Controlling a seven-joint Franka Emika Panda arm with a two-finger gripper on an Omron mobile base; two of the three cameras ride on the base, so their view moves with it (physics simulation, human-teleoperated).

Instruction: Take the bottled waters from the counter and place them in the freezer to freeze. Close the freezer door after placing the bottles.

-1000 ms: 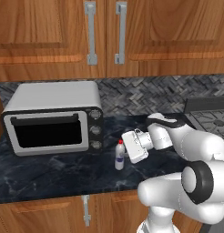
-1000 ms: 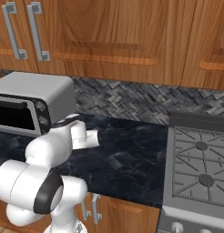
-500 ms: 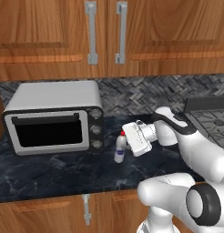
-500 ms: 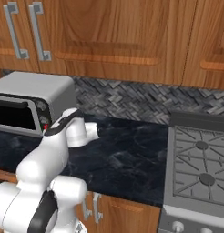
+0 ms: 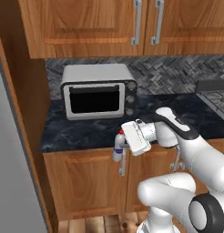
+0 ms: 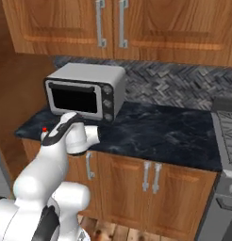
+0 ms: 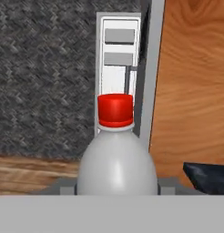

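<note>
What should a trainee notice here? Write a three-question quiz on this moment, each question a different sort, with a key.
1. True or false: the gripper is shut on the white bottle.
2. The bottle's cap is: A blue, B red, C green.
3. Which appliance stands on the counter?
Key: 1 true; 2 B; 3 the toaster oven.

toaster oven (image 5: pixel 99 93): sitting against the herringbone backsplash (image 5: pixel 177 77) | upper wooden cabinets (image 5: pixel 100 25): hanging above, doors shut | stove (image 6: pixel 226 129): standing at right
</note>
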